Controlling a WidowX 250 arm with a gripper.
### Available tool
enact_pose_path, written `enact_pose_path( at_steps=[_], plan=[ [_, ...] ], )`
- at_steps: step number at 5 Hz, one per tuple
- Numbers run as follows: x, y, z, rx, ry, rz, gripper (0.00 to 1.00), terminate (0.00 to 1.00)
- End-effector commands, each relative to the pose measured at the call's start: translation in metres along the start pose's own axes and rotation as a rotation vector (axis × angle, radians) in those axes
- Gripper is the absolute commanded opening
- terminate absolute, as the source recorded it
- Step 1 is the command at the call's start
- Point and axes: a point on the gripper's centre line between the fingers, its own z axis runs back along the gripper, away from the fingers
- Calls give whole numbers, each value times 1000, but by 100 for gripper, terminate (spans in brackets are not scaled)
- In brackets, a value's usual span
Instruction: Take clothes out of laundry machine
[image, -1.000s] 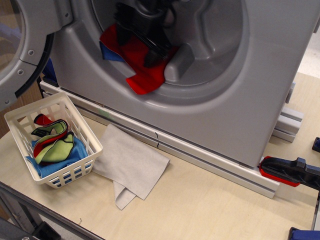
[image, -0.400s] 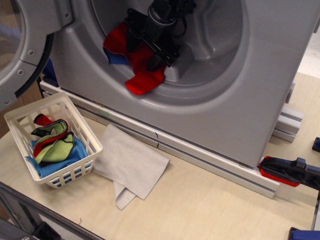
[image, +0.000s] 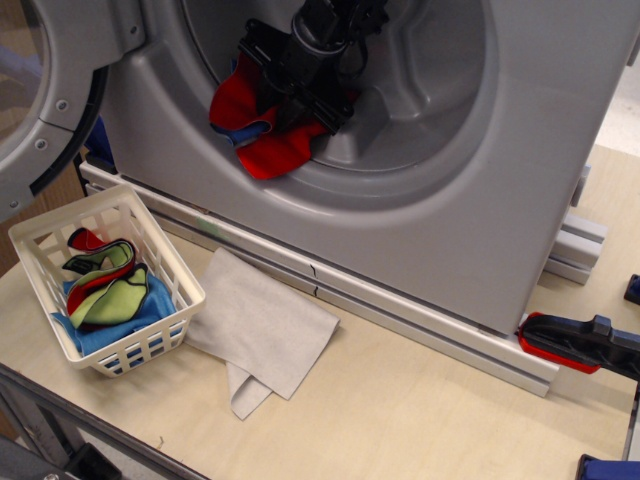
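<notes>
The laundry machine (image: 450, 220) is a big grey mock washer with its round drum open and its round-windowed door (image: 40, 90) swung out at the left. My black gripper (image: 288, 98) reaches into the drum from above. It is shut on the clothes (image: 272, 152), a bright red cloth bunched with a small blue piece (image: 250, 131). The bunch lies between the fingers at the drum's lower left, just above the drum's rim and next to a raised fin (image: 352, 135).
A white slotted basket (image: 160, 345) holding lime-green, red-edged and blue cloths stands front left. A flat grey cloth (image: 265, 330) lies on the wooden table below the drum. A red and black clamp (image: 570, 340) sits at the right edge.
The gripper has barely moved inside the drum. The red cloth is still in the drum, and its hanging tail is still on the drum's lip.
</notes>
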Motion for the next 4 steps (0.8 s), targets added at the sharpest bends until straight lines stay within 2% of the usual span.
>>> enact_pose_path(
  at_steps=[1,2,3,4],
  plan=[
    [-43,32,31,43,17,188,0,0],
    [-77,31,44,-26,33,279,0,0],
    [-111,22,54,-120,91,390,0,0],
    [-142,6,40,-256,116,461,0,0]
  ],
)
